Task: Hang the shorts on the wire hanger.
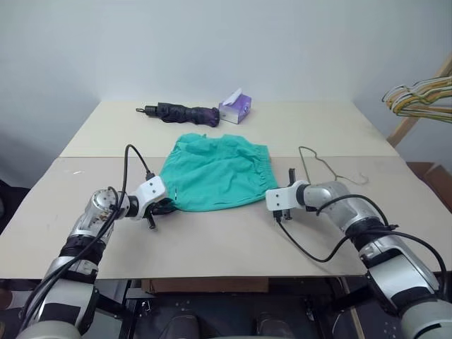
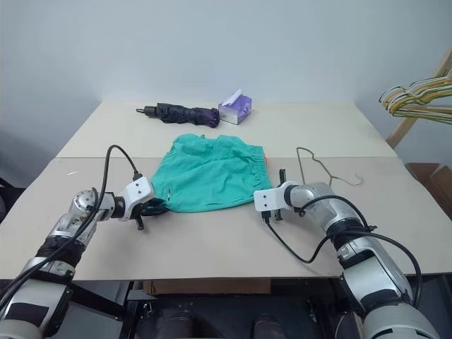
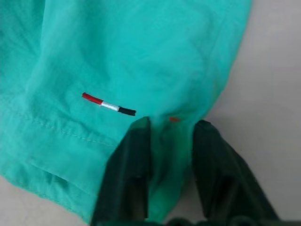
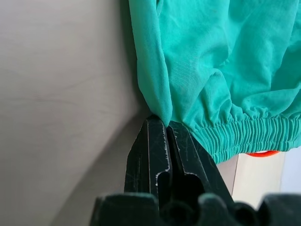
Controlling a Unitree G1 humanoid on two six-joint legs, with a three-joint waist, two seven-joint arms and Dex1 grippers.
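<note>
Pinching teal-green fabric shorts (image 1: 215,173): right gripper (image 4: 168,126) clamped on waistband corner, left gripper (image 3: 171,127) closing around hem; your thin bite may slip when lifting.

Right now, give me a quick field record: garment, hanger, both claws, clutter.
garment: teal-green fabric shorts, lying flat mid-table
hanger: thin bare grey metal wire hanger, flat on the table on the robot's right of the shorts, apart from them
left claw: fabric of the shorts' corner between its fingers, a gap between them
right claw: shut on the shorts' edge near the elastic waistband
clutter: folded dark umbrella, purple tissue box at the far edge
</note>
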